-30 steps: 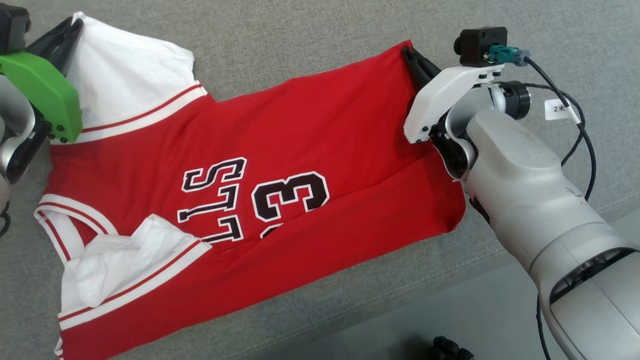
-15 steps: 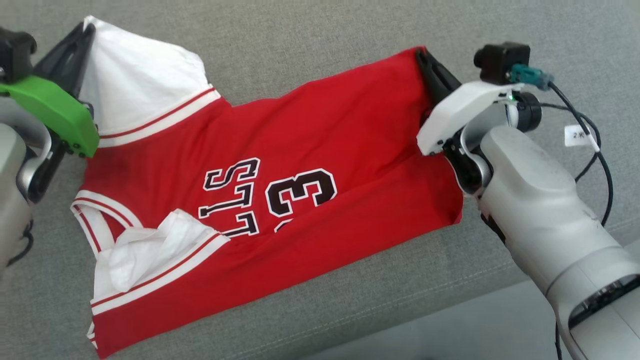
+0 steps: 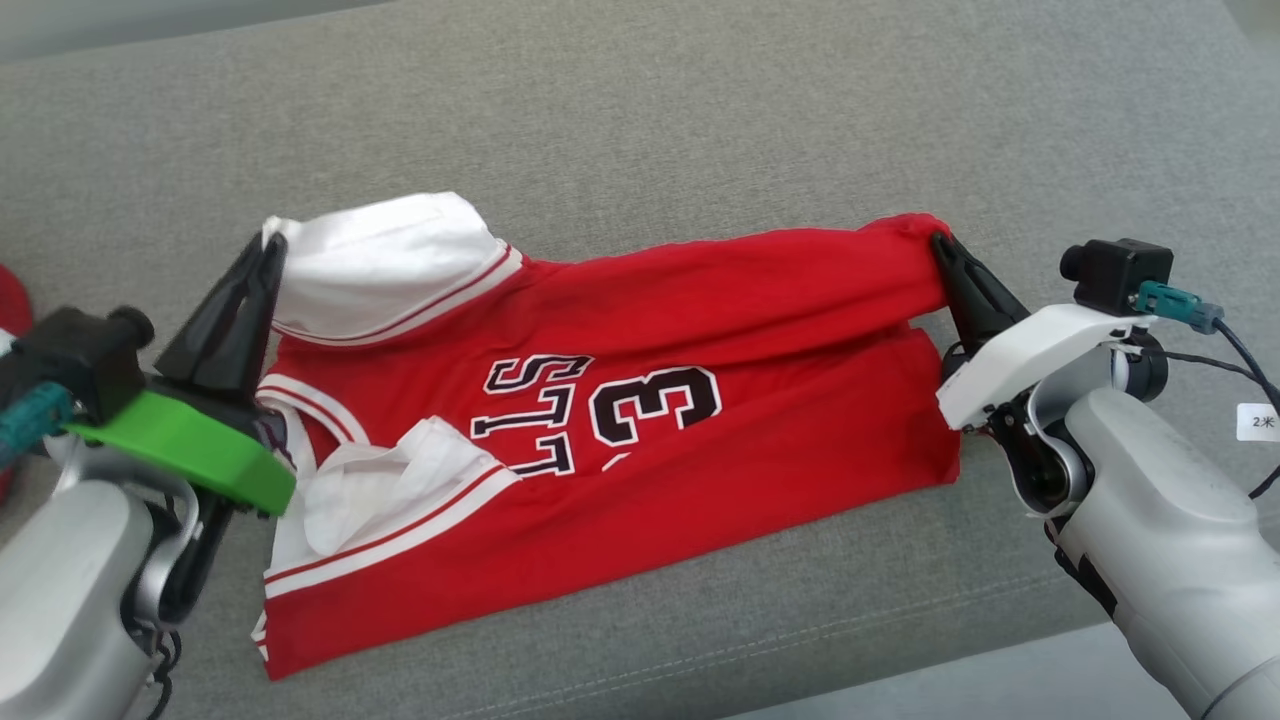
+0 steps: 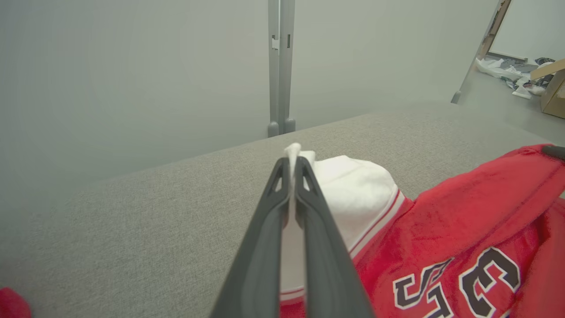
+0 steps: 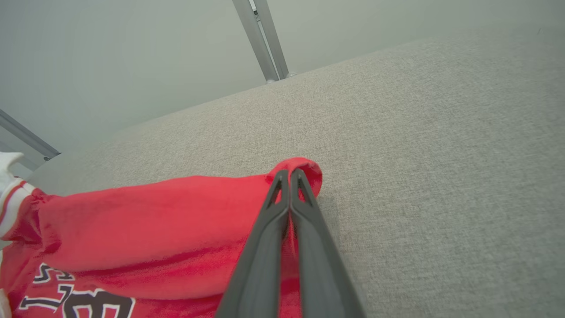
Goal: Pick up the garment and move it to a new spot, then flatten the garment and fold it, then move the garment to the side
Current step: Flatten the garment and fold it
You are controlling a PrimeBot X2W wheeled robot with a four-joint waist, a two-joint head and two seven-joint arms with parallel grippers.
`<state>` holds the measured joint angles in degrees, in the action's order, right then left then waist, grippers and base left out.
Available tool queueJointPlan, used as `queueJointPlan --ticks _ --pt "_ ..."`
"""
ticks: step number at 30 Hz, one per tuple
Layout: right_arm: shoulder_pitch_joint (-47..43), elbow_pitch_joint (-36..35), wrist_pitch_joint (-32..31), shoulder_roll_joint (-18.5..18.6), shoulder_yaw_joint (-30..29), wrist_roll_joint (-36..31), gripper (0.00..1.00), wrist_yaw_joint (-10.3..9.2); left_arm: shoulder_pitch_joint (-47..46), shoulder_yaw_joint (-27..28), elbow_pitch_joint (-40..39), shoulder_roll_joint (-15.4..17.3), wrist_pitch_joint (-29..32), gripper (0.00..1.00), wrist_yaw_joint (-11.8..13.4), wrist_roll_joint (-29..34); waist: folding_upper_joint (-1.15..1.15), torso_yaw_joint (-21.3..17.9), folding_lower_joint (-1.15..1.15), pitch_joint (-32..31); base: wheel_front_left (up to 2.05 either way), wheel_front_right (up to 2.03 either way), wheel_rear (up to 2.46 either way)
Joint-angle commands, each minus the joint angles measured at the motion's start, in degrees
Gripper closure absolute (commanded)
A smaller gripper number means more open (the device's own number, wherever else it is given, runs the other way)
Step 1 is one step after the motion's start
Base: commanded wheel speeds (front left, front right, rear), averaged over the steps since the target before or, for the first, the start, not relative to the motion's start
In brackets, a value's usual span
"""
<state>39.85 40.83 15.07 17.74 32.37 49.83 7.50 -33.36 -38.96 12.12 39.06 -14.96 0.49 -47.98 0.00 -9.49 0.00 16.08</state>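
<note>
L gripper (image 3: pixel 268 250) is clamped on the white sleeve (image 3: pixel 390 260). The jersey (image 3: pixel 720 450) lies mid-cushion (image 3: pixel 640 120), far edge raised. R gripper (image 3: pixel 940 245) is clamped on the red hem (image 3: pixel 915 228). I should bring both toward me level & taut, so the fold lands w/o bunching.

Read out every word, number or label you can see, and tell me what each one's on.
"LLS", partly covered, on the red jersey.
"3", on the same jersey; the digit beside it is folded under, unreadable.
"2米", on the small white tag at the head view's right edge.
</note>
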Motion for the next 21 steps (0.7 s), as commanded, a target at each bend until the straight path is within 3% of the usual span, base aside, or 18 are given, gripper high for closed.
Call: queueJointPlan --ticks 1,8,21 --pt "-0.8 -0.6 0.3 0.3 -0.1 0.7 1.0 -0.02 2.2 1.1 -1.3 -0.4 -0.2 1.0 0.6 1.2 0.0 1.8 0.0 -0.8 0.0 0.0 0.0" --pt "-3.6 -1.3 0.3 1.7 -1.2 1.8 1.0 -0.02 12.6 6.6 -6.5 -4.8 -0.2 1.0 -0.2 6.4 0.0 4.5 0.0 -1.3 0.0 0.0 0.0" --pt "-8.8 -1.7 0.3 3.0 -3.8 3.4 1.0 -0.02 24.5 12.8 -3.0 -15.0 -0.2 1.0 -3.9 12.0 0.0 6.5 0.0 -2.7 0.0 0.0 0.0"
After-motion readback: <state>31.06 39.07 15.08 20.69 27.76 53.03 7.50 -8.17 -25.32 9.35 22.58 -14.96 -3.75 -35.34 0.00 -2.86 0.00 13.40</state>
